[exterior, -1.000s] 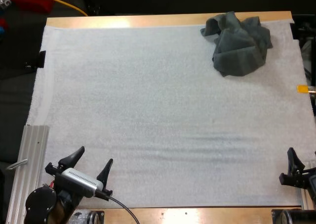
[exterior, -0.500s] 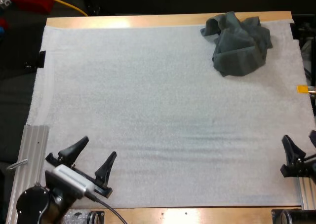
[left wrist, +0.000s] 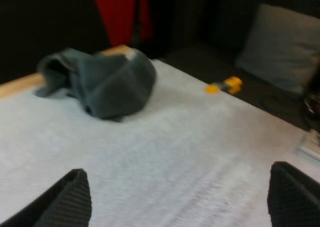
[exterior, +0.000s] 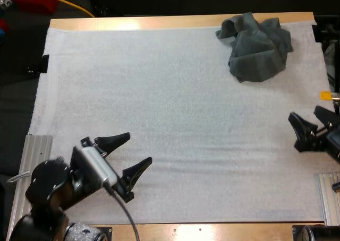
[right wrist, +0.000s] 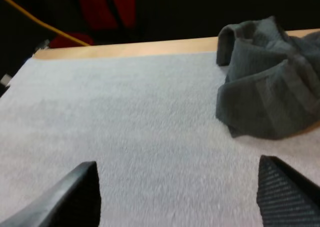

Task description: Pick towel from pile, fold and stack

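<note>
Towel (exterior: 257,47): single crumpled dark grey-green heap at far right corner of white mat (exterior: 159,92), close to far edge of desk (exterior: 159,22).

Left pincer (exterior: 139,148): near left part of mat, fingers spread wide, nothing between them, pointing diagonally toward far right.

Right pincer (exterior: 304,113): at right edge of mat, about mid-depth, likewise spread wide and empty.

Key relation: heap ahead of right pincer, on same side of mat, moderate gap between. From left pincer, diagonally across nearly whole mat, well apart. Right arm clearly nearer, so probably the one to reach first.

Heap roughly as wide as deep, no clear long axis. One loose flap sticking out toward far left side of heap, possible grab point.

Judged stage: approach only. Pick not yet done; fold and stack all ahead.

Risk: pinching a bunched fold instead of a single edge, which makes spreading it flat harder.
</note>
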